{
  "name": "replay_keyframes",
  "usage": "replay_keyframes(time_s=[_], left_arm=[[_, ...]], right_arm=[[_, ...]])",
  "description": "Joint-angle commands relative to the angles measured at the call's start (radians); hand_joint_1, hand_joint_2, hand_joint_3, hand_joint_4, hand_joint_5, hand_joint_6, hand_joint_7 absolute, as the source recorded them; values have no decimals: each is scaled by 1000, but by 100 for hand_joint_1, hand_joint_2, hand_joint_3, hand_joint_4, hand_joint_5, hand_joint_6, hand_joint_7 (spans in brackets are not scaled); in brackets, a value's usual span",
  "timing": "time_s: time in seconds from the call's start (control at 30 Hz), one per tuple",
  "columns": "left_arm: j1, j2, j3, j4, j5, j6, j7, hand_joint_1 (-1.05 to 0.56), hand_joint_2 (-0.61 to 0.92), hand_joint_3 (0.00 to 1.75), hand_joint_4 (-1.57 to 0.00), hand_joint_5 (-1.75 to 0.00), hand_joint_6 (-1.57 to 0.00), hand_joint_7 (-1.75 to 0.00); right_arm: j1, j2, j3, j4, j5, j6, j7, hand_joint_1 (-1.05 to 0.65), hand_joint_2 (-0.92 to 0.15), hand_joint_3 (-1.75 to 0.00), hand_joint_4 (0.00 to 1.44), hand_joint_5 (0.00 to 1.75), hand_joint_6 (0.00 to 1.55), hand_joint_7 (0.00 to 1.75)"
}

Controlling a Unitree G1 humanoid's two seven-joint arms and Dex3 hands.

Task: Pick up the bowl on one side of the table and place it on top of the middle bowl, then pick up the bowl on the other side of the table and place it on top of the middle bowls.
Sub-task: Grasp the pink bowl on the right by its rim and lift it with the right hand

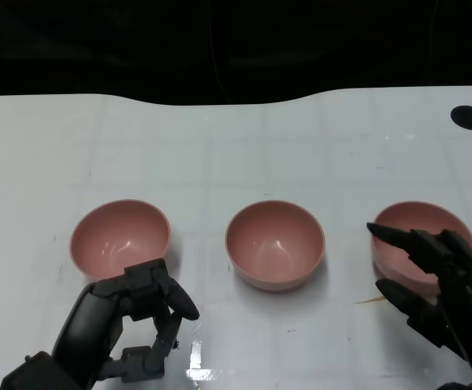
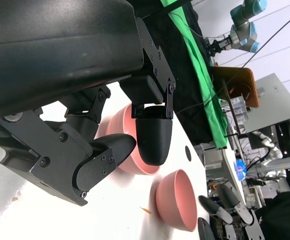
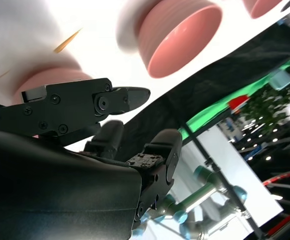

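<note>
Two hands come first, nearest me. My left hand [image 1: 130, 313] has its fingers curled in on nothing, just short of the left bowl [image 1: 120, 237]. My right hand [image 1: 430, 280] has its fingers spread apart, reaching over the near rim of the right bowl [image 1: 418, 231]; I cannot tell whether they touch it. Farther out, three matching pink bowls stand upright in a row on the white table [image 1: 236, 146], well apart, smooth and glossy inside, all empty. Between the side ones sits the middle bowl [image 1: 274, 244], with nothing stacked on it.
</note>
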Motion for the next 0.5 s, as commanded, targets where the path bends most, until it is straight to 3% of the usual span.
replay_keyframes(time_s=[0.03, 0.33, 0.5], left_arm=[[5, 16, 5, -12, 1, 1, 2, -16, 45, 120, -78, -168, -77, -126], [10, 17, 6, -24, 8, 9, 5, -17, 44, 121, -77, -169, -77, -126], [17, 15, 5, -34, 1, 11, 2, -16, 45, 120, -77, -170, -77, -126]], right_arm=[[0, -24, -5, -34, -43, 62, -28, -59, -88, 0, 0, 76, 23, 22], [23, -35, 39, -140, -214, 308, -28, -72, -85, 0, 0, 57, 15, 15], [28, -49, 72, -183, -291, 443, 10, -73, -84, 0, 0, 58, 17, 15]])
